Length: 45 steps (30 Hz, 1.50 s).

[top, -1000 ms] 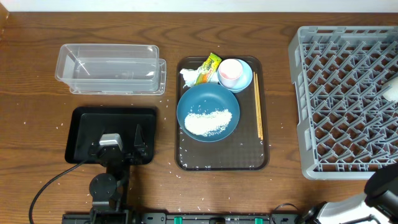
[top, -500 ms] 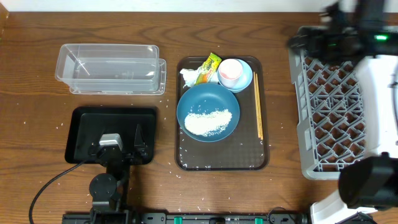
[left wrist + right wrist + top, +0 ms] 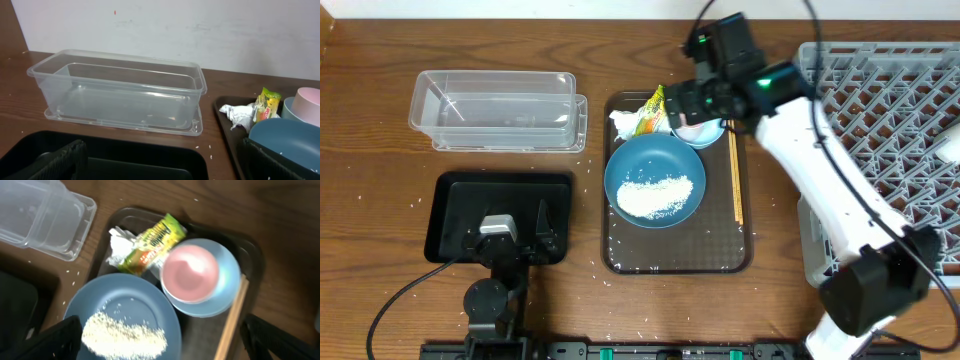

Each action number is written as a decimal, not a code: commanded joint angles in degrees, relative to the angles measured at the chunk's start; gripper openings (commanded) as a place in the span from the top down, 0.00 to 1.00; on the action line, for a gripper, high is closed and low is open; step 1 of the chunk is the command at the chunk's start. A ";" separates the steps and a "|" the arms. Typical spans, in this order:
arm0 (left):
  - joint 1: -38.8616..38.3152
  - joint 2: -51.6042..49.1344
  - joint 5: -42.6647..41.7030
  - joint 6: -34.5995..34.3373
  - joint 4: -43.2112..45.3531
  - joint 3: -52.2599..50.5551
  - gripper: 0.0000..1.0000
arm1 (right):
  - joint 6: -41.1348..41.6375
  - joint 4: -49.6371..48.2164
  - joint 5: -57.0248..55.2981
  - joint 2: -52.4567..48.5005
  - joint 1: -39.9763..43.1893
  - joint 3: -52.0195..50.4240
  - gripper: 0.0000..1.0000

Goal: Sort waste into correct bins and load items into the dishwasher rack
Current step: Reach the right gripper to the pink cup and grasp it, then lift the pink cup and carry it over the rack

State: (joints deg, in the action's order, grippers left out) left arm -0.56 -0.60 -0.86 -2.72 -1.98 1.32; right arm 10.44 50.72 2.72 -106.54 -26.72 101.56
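While our left fingers [image 3: 510, 238] have stayed parked wide and empty over the black tray [image 3: 455, 195], our right fingers [image 3: 698, 103] have swept in across the dishwasher rack [image 3: 890, 110]. They now hang over the back end of the brown tray [image 3: 250, 250]. They stand wide apart and hold nothing.

Almost straight below them, in the gap between the two fingers, sits the pink cup [image 3: 191, 272]. It is upright and nested inside the light-blue bowl [image 3: 227, 292]. We are above it, not yet touching.

Toward one finger lies the dark-blue dish [image 3: 125, 295] with its heap of rice [image 3: 125, 335]. The dish's rim is just beside the bowl. Toward the other finger the chopsticks [image 3: 231, 320] run along the tray's edge. We cannot tell whether they touch the bowl or only lie close to it.

Just past the cup, the yellow-green wrapper [image 3: 152, 242] lies across the crumpled tissue [image 3: 117, 245]. Farther out on the dish side, a corner of the clear tub [image 3: 45, 215] rests on the surface. The rack is well apart from us on the chopstick side.

Nothing on the brown tray has shifted while we crossed, so the move was pure approach. We judge the cup to be the likely first pick, since it sits centred under our open fingers. It would have to come out of the bowl cleanly, without dragging the bowl or nudging the chopsticks. All sorting of waste still lies ahead of us: both bins look empty, apart from what our left arm hides of the black tray.
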 commanded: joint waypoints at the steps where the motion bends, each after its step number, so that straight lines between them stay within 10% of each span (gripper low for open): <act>1: 0.00 0.33 1.55 0.70 -2.08 -1.09 0.02 | 3.23 -2.69 -4.48 -3.41 -1.57 0.26 0.04; 32: 0.00 0.33 1.57 0.70 -2.05 -1.09 0.02 | 3.87 -10.86 -6.36 -17.53 -3.41 0.79 0.99; 45: 0.00 0.33 1.55 0.70 -2.08 -1.09 0.02 | 4.98 -8.28 -6.14 -1.66 2.40 0.83 0.99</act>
State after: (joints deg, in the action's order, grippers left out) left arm -0.56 -0.60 -0.89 -2.72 -1.98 1.32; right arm 14.50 42.15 -3.09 -116.84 -27.68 101.56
